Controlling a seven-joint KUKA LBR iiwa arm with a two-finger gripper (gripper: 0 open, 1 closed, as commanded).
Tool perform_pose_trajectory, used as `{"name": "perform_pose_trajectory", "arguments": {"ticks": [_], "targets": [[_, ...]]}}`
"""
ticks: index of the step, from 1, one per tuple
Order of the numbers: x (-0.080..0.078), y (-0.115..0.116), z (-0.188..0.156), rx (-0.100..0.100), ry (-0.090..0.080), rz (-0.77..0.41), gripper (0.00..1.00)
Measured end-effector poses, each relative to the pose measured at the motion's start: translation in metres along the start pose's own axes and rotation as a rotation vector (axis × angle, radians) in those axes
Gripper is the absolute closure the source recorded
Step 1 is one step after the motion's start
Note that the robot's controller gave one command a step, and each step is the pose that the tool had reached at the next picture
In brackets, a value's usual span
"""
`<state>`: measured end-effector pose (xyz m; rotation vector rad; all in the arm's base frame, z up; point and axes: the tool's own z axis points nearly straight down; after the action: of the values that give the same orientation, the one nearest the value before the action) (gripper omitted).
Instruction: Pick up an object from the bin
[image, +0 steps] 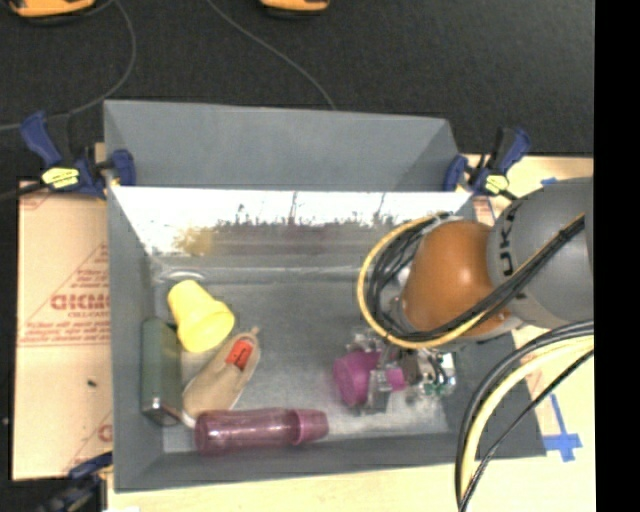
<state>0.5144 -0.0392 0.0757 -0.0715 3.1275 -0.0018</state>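
Observation:
My gripper (383, 388) is low in the bin's right front part, under the arm's orange cover. A small magenta object (350, 378) lies right against its left side, and a bit of the same magenta (396, 378) shows on the gripper's other side. Whether the object is held cannot be made out. A small green and white thing (436, 378) lies just to the right of the gripper.
On the left of the bin lie a yellow cup (200, 316), a dark green cylinder (157, 368) and a beige item with a red patch (222, 376). A long purple bottle (260, 429) lies along the front wall.

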Motion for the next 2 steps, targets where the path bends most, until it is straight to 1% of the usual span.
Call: {"name": "perform_pose_trajectory", "arguments": {"ticks": [2], "targets": [[0.0000,0.0000,0.0000,0.000,0.000,0.000,1.00]]}}
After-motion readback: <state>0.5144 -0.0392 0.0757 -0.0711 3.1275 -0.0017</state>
